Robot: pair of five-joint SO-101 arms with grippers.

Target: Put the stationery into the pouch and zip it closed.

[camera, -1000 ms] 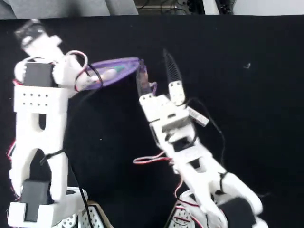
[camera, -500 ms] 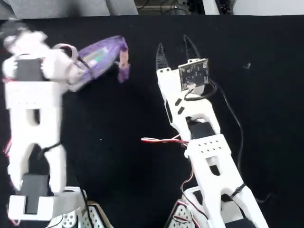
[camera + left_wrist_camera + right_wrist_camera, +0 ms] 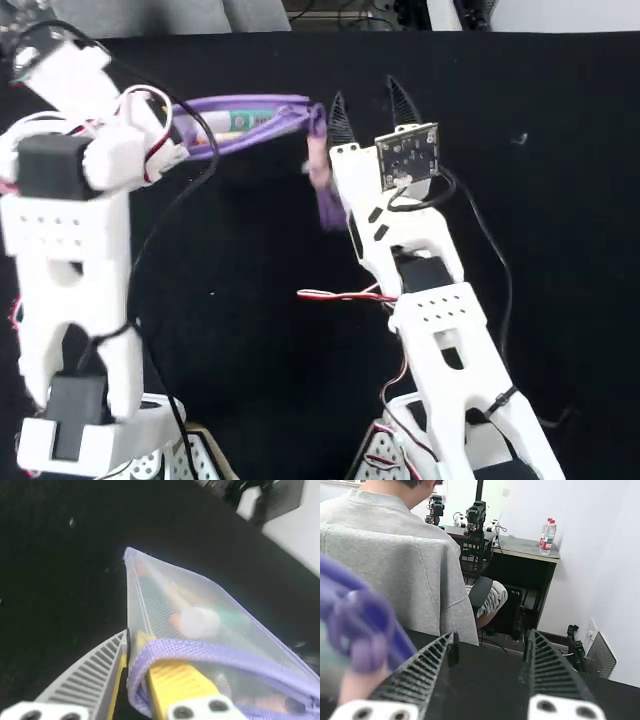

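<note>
LEFT: tool (image 3: 131, 640) clenched on pouch (image 3: 245, 118) corner, pouch aloft over counter (image 3: 550, 200), stationery (image 3: 197, 620) inside | RIGHT: tool (image 3: 368, 95) released, empty, just beside pouch's far end | RISK: dangling strap (image 3: 322, 190) could dodge the pinch; thin corner grip may slip under pull

We see two arms of white printed plastic, built from blocky links. The right arm (image 3: 430, 310) carries a dark circuit board (image 3: 407, 155) speckled with small pale parts. A black cable (image 3: 425, 203) curls out just under that board, and a red-and-white wire (image 3: 335, 296) loops out lower down. Its jaws are black, ribbed and tapered, on white mounts with round screw holes. The left arm (image 3: 70, 260), well aside from the board, has black servo blocks (image 3: 48, 165), a plate dotted with small holes (image 3: 60, 225), and red, white and black cables (image 3: 152, 100). One of its jaws is grey and ribbed, the other yellow.
</note>
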